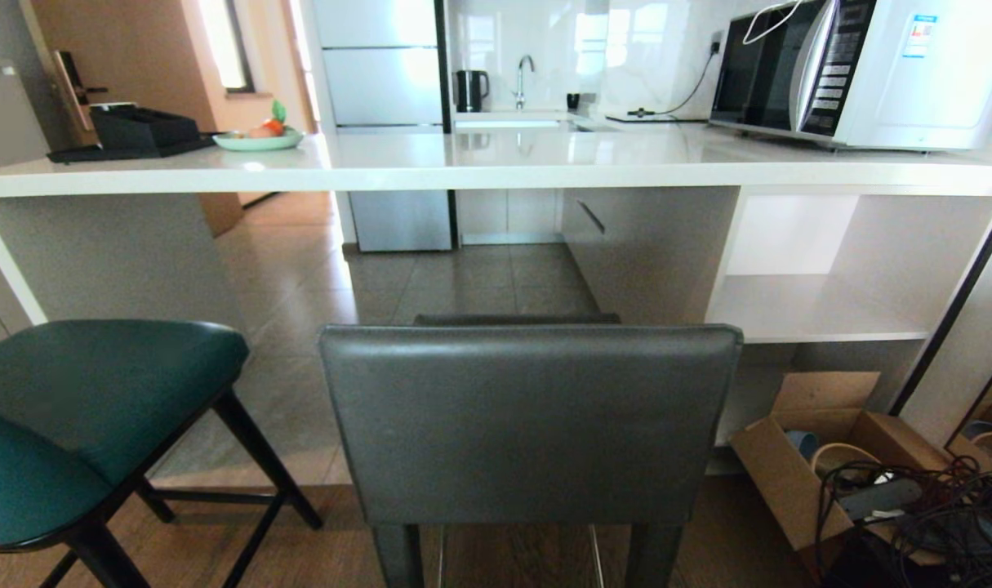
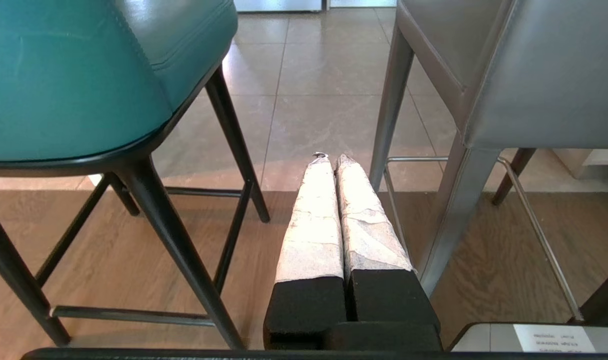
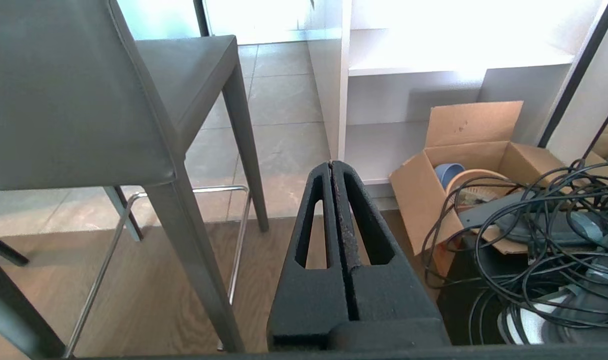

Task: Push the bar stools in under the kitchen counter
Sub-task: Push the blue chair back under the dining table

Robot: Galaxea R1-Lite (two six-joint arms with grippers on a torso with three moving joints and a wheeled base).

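Grey stool seen centred before desk, not under it; teal stool to its left. Left tool & right tool held low beside grey stool, both pressed together, empty.

Teal stool & grey stool upright, seemingly outside counter.

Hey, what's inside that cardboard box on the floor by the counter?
In the cardboard box a blue bowl and a tan woven rim show. A tangle of black cables and a grey device cover the rest, so what lies deeper cannot be seen.
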